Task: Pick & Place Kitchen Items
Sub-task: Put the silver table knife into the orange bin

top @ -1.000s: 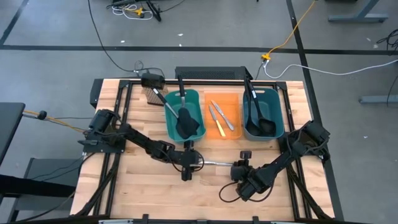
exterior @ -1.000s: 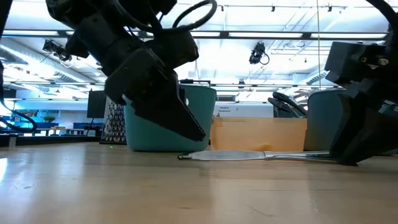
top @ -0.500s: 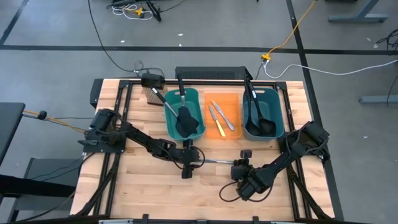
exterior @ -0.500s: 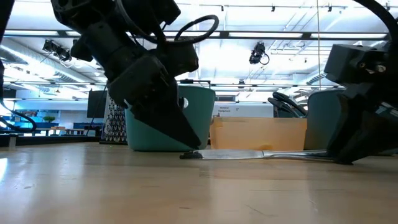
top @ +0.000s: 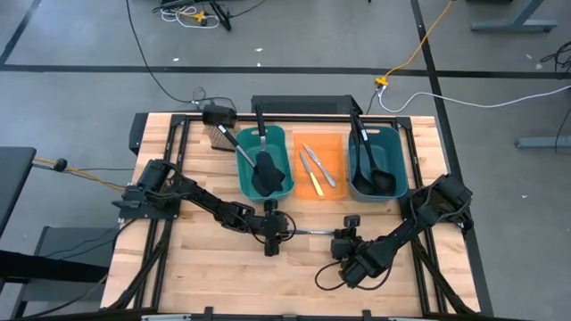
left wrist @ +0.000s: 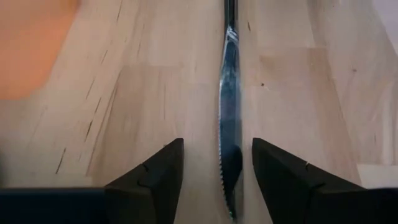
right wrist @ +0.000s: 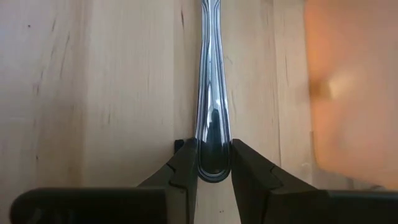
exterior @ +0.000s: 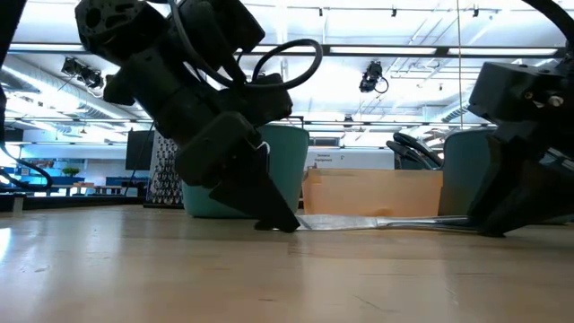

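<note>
Left gripper (left wrist: pixel 214 171) lowered to table (top: pixel 205 267); jaws spread, straddling serrated blade tip of silver knife (top: pixel 314 234), not clamped. Knife laid flat on wood, just in front of orange bin (top: pixel 319 190), long axis left-right, blade toward left arm. Right gripper (right wrist: pixel 213 167) clenched on rounded handle end.

Three bins stand in a row on the wooden table (top: pixel 178 267) at twelve o'clock: teal bin (top: pixel 282 141), orange bin (top: pixel 332 142), second teal bin (top: pixel 396 143).
</note>
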